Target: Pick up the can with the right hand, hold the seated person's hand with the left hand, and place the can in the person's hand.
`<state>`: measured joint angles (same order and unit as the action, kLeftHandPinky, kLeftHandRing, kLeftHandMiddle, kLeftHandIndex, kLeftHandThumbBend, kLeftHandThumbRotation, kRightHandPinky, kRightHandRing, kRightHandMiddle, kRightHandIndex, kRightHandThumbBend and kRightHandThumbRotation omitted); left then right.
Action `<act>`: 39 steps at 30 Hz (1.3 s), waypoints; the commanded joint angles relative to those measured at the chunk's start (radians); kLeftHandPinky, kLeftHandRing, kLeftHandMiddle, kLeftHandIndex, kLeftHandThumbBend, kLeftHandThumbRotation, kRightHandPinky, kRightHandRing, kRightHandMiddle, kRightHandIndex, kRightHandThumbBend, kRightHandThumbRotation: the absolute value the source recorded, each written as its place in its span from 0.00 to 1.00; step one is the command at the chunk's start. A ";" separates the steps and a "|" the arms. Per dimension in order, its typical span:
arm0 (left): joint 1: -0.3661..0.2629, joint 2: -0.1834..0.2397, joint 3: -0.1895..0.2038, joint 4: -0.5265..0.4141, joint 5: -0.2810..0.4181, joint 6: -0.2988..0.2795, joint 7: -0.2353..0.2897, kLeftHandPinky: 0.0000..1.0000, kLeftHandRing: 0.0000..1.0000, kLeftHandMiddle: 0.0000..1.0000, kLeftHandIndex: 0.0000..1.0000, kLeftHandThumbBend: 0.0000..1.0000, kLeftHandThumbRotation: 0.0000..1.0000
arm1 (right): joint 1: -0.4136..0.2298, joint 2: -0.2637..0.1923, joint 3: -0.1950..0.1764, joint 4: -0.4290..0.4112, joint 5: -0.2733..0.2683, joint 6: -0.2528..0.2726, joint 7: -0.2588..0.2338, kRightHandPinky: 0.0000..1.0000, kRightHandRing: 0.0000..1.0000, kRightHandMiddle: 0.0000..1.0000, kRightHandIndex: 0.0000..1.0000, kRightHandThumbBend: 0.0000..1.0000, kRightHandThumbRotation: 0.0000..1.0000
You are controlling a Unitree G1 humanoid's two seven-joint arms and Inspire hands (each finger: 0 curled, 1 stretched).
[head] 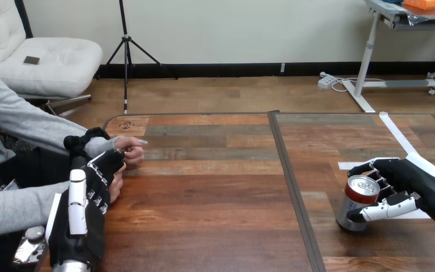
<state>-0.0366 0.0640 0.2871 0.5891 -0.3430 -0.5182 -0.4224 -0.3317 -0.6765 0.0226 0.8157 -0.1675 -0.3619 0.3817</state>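
— Right hand (pixel 425 184), how does it stand?
— It comes in from the right side, its jointed fingers and thumb curled round the can (pixel 355 207). The can is a shiny metal cylinder, red near its top, upright on the wooden counter (pixel 215 198).
— And the left hand (pixel 82 226)?
— Thumb side upward at the counter's left edge, against the person's hand (pixel 116 187). If it grips, I cannot tell.
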 commanded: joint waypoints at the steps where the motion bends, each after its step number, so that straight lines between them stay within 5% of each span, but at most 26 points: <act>1: -0.040 0.008 -0.010 -0.038 -0.006 -0.010 -0.014 0.98 0.88 0.82 0.70 0.47 1.00 | -0.045 -0.040 -0.033 -0.034 0.003 -0.021 -0.026 0.61 0.63 0.65 0.69 1.00 0.13; 21: -0.038 0.010 -0.010 -0.039 -0.002 -0.014 -0.020 0.97 0.89 0.82 0.71 0.45 1.00 | -0.043 -0.039 -0.031 -0.054 -0.015 -0.021 -0.029 0.49 0.51 0.54 0.59 0.94 0.00; 39: -0.032 0.010 -0.013 -0.051 0.008 -0.003 -0.005 0.97 0.89 0.81 0.70 0.47 1.00 | -0.068 -0.039 -0.023 0.015 -0.091 -0.133 -0.104 0.38 0.41 0.44 0.45 0.76 0.00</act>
<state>-0.0366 0.0641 0.2869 0.5891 -0.3421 -0.5179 -0.4294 -0.3314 -0.6768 0.0065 0.8239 -0.2506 -0.4582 0.3178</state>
